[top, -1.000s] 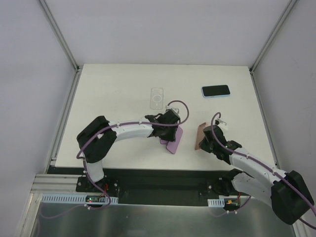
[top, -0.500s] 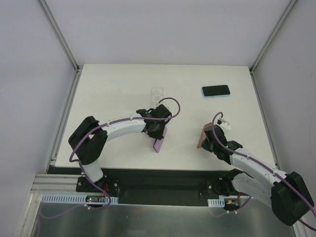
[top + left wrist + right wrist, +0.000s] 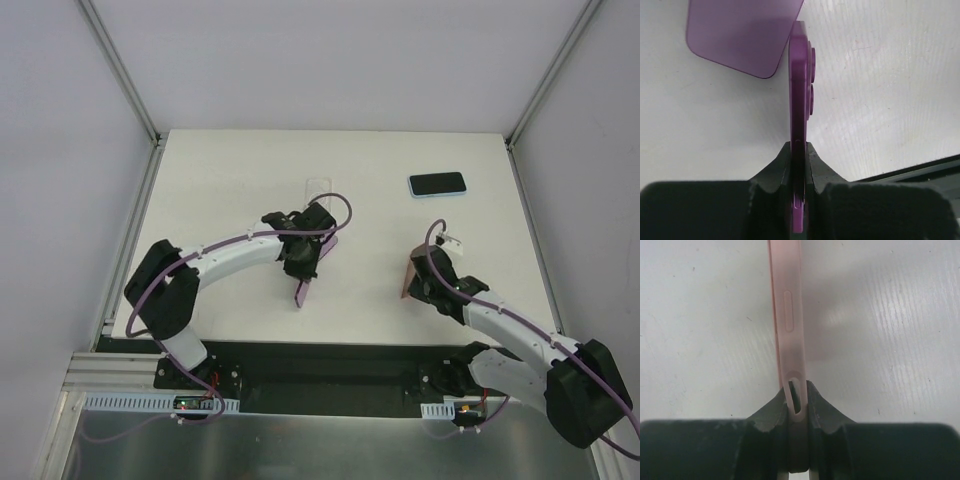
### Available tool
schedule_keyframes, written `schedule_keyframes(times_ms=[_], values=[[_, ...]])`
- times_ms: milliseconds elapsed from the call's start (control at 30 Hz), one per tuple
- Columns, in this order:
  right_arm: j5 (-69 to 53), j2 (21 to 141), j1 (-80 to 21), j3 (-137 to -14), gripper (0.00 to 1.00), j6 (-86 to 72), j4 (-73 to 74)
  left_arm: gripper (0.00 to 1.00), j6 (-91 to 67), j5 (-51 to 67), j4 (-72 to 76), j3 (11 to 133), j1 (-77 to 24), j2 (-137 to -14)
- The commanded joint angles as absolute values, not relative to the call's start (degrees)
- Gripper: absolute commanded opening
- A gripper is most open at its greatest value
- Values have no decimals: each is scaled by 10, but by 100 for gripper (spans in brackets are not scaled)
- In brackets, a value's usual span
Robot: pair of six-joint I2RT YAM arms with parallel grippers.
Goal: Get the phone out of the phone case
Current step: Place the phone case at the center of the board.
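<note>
My left gripper [image 3: 305, 268] is shut on a purple phone [image 3: 303, 291] and holds it on edge over the table's middle. In the left wrist view the phone [image 3: 800, 90] runs straight out from the jaws [image 3: 799, 147], its camera bumps facing right. A flat purple rounded shape [image 3: 740, 35] shows past its far end; I cannot tell what it is. My right gripper [image 3: 413, 283] is shut on an empty pink case [image 3: 407, 274], also on edge, well to the right of the phone. In the right wrist view the case [image 3: 787, 315] stands between the fingers [image 3: 797, 390].
A clear case [image 3: 318, 190] lies behind the left gripper, partly hidden by it. A black phone in a light blue case [image 3: 437, 184] lies at the back right. The white table [image 3: 220, 200] ends in a black front edge just below both grippers.
My left gripper has carried the purple phone to the left, away from the pink case, and turned it more on edge. The right gripper has barely moved.
</note>
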State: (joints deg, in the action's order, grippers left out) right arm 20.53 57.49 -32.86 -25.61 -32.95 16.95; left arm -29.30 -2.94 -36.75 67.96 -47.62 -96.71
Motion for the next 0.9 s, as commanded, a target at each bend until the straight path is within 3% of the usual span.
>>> schedule_keyframes(times_ms=[0,167,367,600,700,733,767,800,867], values=[[217,588,-324,-313,1,-294,178,0,-270,-9,-384,715,-435,-878],[186,599,-288,-342,1,-256,174,0,-241,-19,-399,713,-362,-847],[46,602,-145,-345,2,-214,143,0,-203,-47,-429,701,-244,-849],[-54,637,19,-337,3,-196,132,0,-181,-198,-465,708,-181,-898],[-63,659,46,-339,22,-189,136,0,-184,-264,-475,711,-171,-925],[-63,669,49,-341,44,-186,141,0,-185,-278,-478,714,-169,-933],[-53,673,52,-342,56,-185,146,0,-185,-300,-484,715,-169,-941],[-46,678,54,-347,74,-180,152,0,-189,-315,-487,715,-168,-954],[-20,683,54,-352,84,-177,170,0,-192,-349,-493,715,-168,-967]])
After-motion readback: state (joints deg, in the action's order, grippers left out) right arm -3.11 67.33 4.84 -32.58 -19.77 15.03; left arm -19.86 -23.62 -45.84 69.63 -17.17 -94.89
